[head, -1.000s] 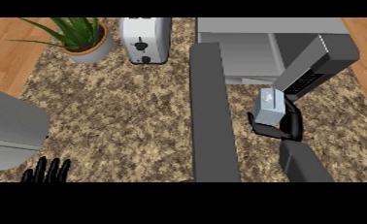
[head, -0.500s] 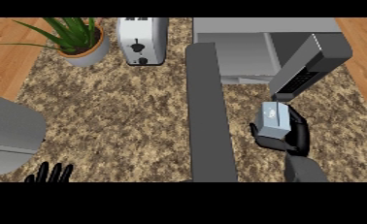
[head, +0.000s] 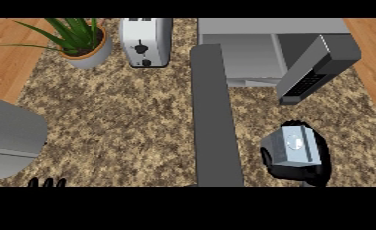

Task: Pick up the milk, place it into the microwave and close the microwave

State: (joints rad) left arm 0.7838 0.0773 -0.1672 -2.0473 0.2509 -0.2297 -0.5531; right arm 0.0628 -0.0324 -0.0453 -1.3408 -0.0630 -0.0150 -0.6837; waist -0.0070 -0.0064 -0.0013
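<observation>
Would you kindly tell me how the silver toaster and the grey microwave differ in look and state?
The silver toaster is small, shiny and upright, with black controls on its face; the grey microwave is wider and matte. The microwave stands open, its door swung outward over the counter, while the toaster shows no open part. The toaster sits beside the potted plant; the microwave sits to its right. Both stand along the counter's far edge.

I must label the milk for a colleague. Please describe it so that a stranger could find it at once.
Start at the open microwave at the counter's far right, whose dark door swings toward the front. Just in front of that door, the right hand curls around the milk. It is the only small grey carton with a round white cap.
</observation>
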